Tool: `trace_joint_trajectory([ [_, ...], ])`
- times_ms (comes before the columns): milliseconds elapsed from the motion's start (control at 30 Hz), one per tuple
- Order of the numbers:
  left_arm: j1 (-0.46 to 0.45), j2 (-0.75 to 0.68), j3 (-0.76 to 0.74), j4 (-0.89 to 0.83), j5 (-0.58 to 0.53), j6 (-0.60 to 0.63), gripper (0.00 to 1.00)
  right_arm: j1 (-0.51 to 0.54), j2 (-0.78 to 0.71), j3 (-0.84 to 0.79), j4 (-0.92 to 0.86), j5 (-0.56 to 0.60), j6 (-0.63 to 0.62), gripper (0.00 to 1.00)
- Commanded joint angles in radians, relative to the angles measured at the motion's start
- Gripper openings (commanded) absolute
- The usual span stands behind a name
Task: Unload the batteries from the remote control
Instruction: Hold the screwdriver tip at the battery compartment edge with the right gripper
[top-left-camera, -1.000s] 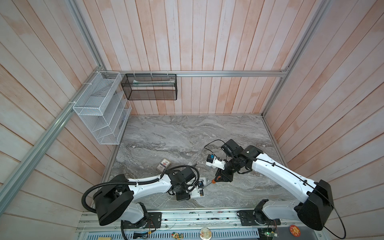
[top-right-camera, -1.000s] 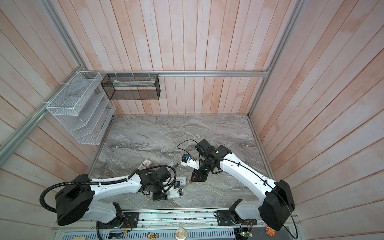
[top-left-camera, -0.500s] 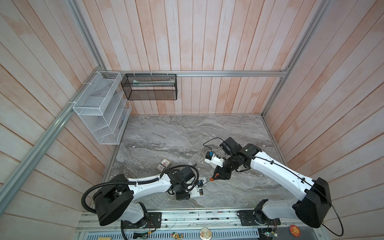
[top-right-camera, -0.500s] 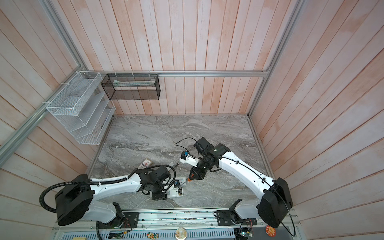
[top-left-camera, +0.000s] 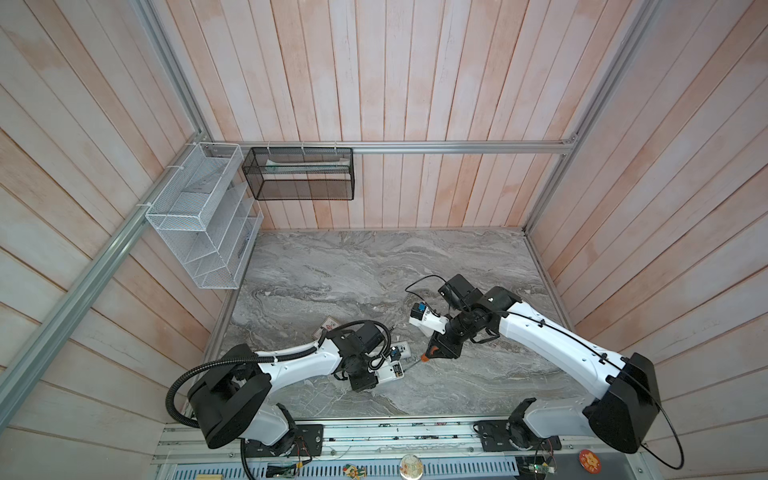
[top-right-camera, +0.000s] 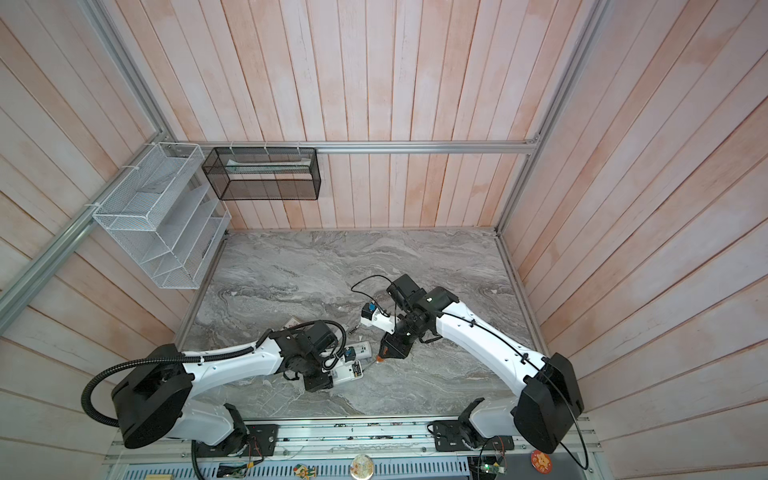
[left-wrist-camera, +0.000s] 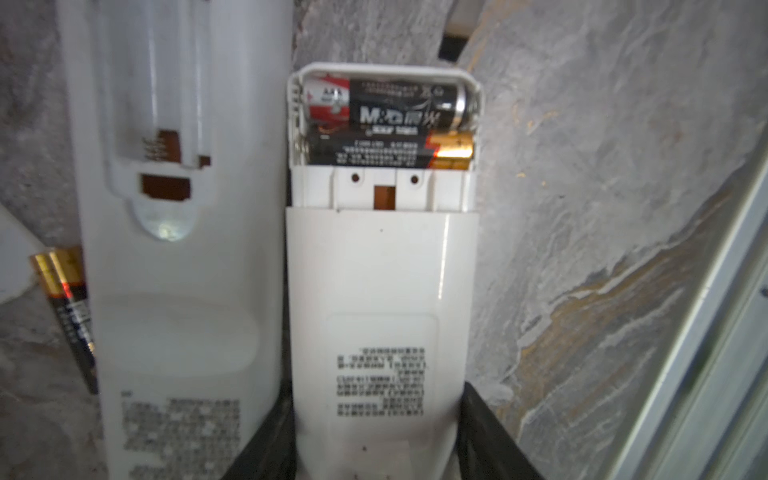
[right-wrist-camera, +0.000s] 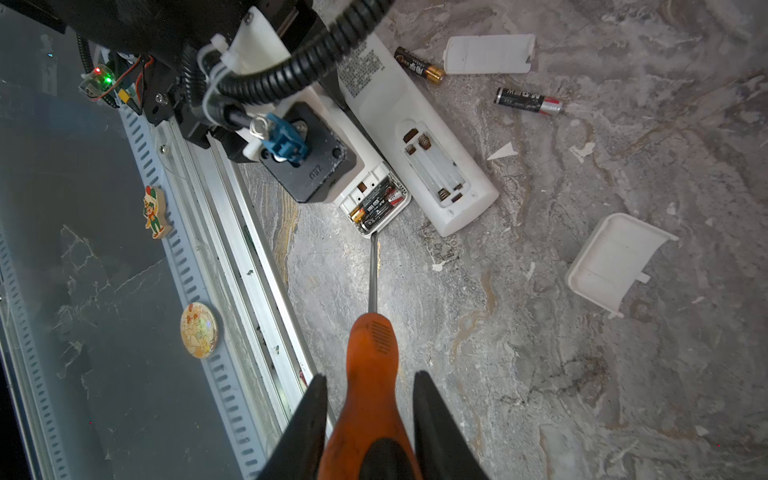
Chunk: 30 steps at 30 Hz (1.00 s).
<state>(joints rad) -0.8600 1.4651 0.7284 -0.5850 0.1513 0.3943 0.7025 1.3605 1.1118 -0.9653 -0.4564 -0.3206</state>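
My left gripper (left-wrist-camera: 378, 419) is shut on a small white remote control (left-wrist-camera: 382, 291), which lies back up with its compartment uncovered. Two batteries (left-wrist-camera: 390, 108) lie side by side in that compartment. In both top views the remote (top-left-camera: 390, 371) sits near the table's front edge. My right gripper (right-wrist-camera: 370, 399) is shut on an orange-handled screwdriver (right-wrist-camera: 372, 365), and its tip (right-wrist-camera: 374, 236) touches the end wall of the compartment. A longer white remote (right-wrist-camera: 419, 137) lies beside it with an empty compartment. Two loose batteries (right-wrist-camera: 419, 62) (right-wrist-camera: 528, 101) rest on the table beyond it.
Two white plastic covers (right-wrist-camera: 488, 54) (right-wrist-camera: 615, 262) lie on the marble table (top-left-camera: 374, 270). A small card (top-left-camera: 328, 326) lies behind the left arm. The metal front rail (right-wrist-camera: 232, 249) runs close to the held remote. Wire baskets (top-left-camera: 199, 216) (top-left-camera: 299, 174) hang on the walls.
The right arm has hardly moved with the screwdriver. The left arm and the remote it holds have moved slightly away from the front rail.
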Motion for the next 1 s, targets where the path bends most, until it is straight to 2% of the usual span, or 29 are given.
trace_joint_trajectory([
  [0,0.023,0.054,0.018,0.032,-0.062,-0.038,0.38,-0.012,0.016,0.030,-0.009,0.012,-0.021,0.08],
  [300,0.026,0.036,0.000,0.050,-0.016,-0.025,0.39,-0.021,0.041,0.042,0.027,-0.001,-0.055,0.07],
  [967,0.024,-0.008,-0.027,0.059,0.001,0.010,0.41,-0.021,0.055,0.049,0.039,-0.015,-0.069,0.06],
])
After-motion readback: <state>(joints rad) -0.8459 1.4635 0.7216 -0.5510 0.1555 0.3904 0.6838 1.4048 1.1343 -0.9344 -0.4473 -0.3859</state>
